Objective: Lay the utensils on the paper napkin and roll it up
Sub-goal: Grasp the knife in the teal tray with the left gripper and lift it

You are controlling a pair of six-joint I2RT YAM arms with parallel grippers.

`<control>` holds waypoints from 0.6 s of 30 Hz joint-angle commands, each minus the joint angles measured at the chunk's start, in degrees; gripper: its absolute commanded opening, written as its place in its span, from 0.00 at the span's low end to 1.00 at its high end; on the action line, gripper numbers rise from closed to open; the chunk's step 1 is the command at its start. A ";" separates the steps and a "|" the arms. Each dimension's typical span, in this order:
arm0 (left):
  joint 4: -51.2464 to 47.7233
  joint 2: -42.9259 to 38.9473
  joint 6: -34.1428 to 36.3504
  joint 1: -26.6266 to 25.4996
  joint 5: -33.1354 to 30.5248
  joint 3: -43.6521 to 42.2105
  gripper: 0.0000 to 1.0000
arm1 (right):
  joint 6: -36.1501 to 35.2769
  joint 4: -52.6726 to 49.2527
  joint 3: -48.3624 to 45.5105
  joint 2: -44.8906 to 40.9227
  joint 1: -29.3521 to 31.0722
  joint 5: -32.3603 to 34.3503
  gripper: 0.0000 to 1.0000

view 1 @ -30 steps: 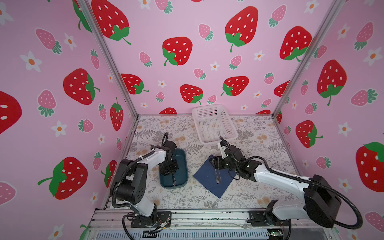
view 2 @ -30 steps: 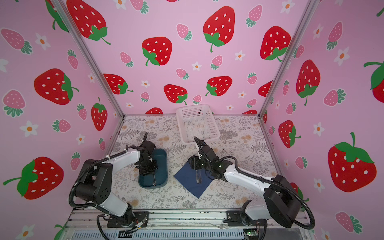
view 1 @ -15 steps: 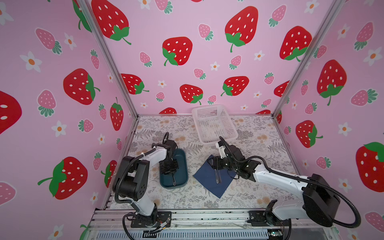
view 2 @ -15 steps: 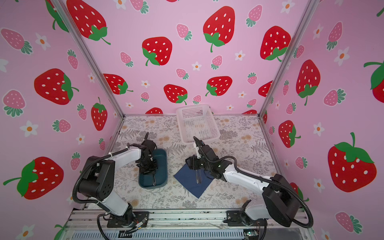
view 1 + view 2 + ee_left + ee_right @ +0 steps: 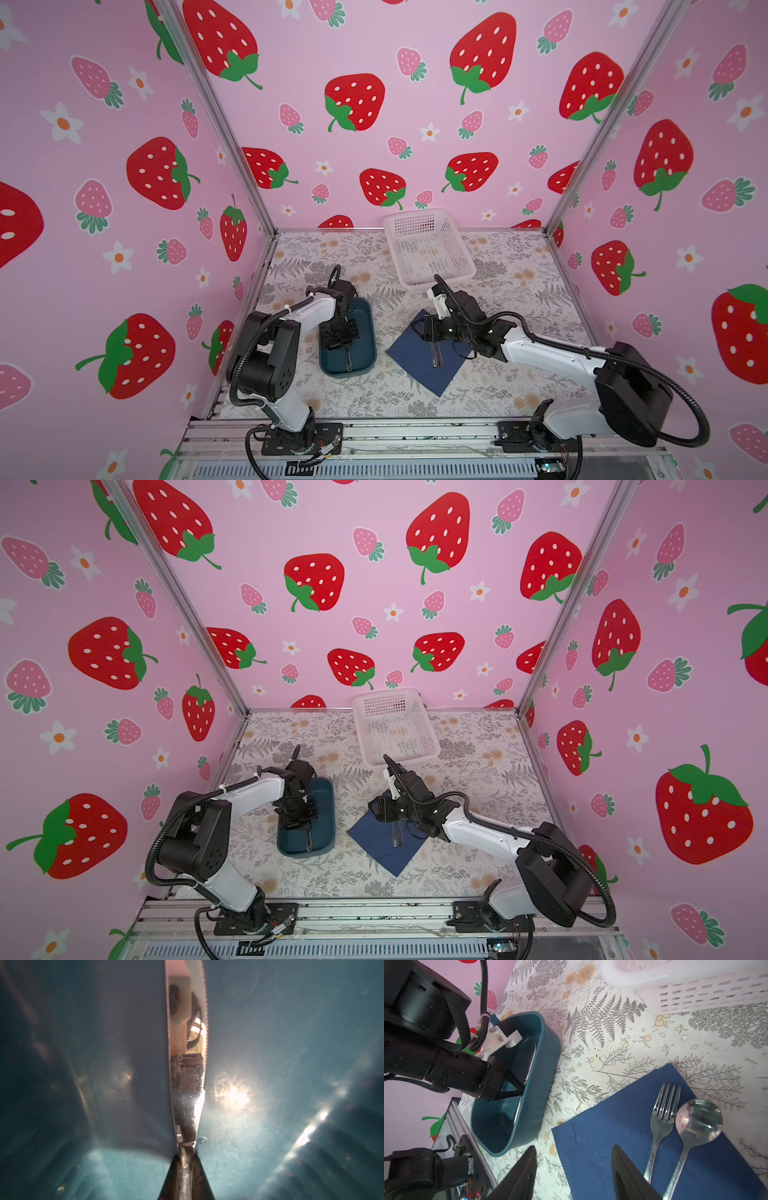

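The navy paper napkin lies flat on the table, right of the middle. On it rest two utensils side by side, a fork and a spoon, seen in a top view as a silver streak. My right gripper hangs open over the napkin's edge, holding nothing. My left gripper is down inside the teal tray, shut on the handle of the knife. The serrated blade points away from the jaws, along the tray floor.
A white perforated basket stands at the back, just behind my right wrist. The teal tray sits close to the left of the napkin. Pink walls close in the left, right and back sides.
My right gripper has drifted slightly left over the napkin. The left gripper stays low in the tray, its jaws drawn in on the knife handle.
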 commanded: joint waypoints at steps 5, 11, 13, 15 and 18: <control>-4.14 -3.71 -0.79 -0.45 -0.39 1.54 0.10 | -0.14 0.32 0.02 -2.56 0.20 2.68 0.59; -7.64 -6.99 -0.77 -0.54 0.08 4.28 0.10 | 0.13 0.41 -0.07 -2.68 0.20 2.68 0.59; -8.55 -8.10 -0.76 -0.75 0.37 5.04 0.11 | 0.22 0.40 -0.07 -2.71 0.20 2.69 0.60; -9.34 -8.90 -0.69 -0.71 0.99 5.70 0.11 | 0.14 0.40 -0.07 -2.79 0.20 2.90 0.59; -10.75 -10.15 -1.00 -0.99 1.83 6.75 0.11 | 0.38 0.39 -0.22 -3.10 0.20 3.57 0.59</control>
